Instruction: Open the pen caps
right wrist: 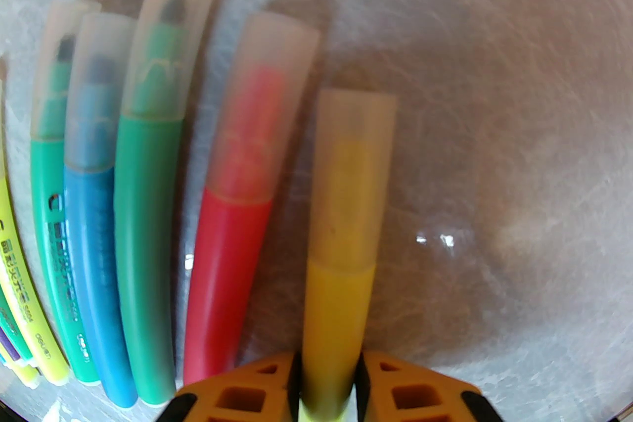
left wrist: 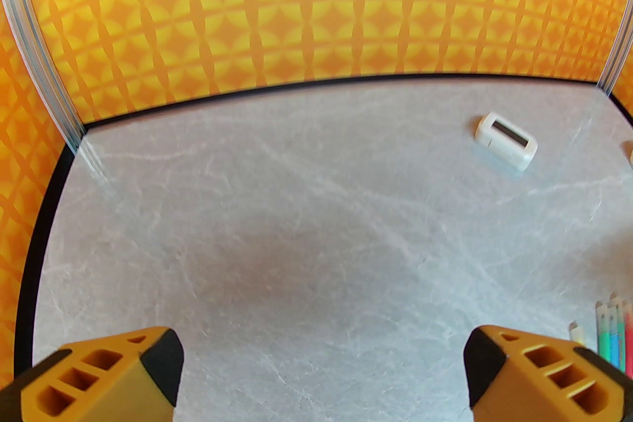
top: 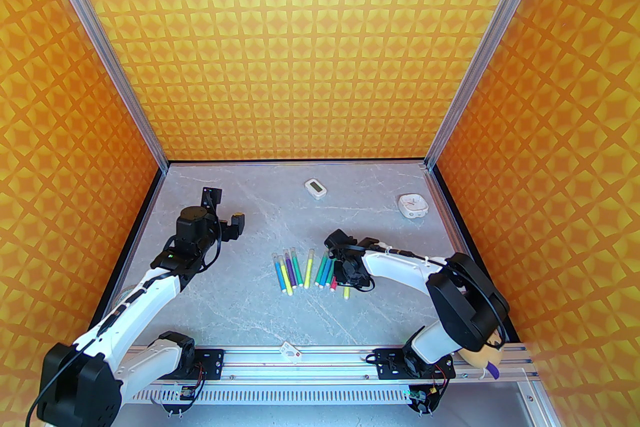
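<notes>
The right gripper [right wrist: 329,375] is clenched on the barrel of one yellow plastic marker pen [right wrist: 339,301]. Its pale translucent tube cap [right wrist: 353,177] juts straight out past the fingertips. Just to its left lie, by my count, nine more slim coloured marker pens [top: 309,267]. The left gripper [left wrist: 324,355] hangs spread and empty, with that row off to its right. Beyond both sit two things: a rectangular white plastic timer [top: 315,188] and a rounded white plastic clock [top: 413,205].

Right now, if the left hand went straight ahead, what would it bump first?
Probably the orange back wall: the left hand points over bare table, and the white timer sits off to the right.
</notes>
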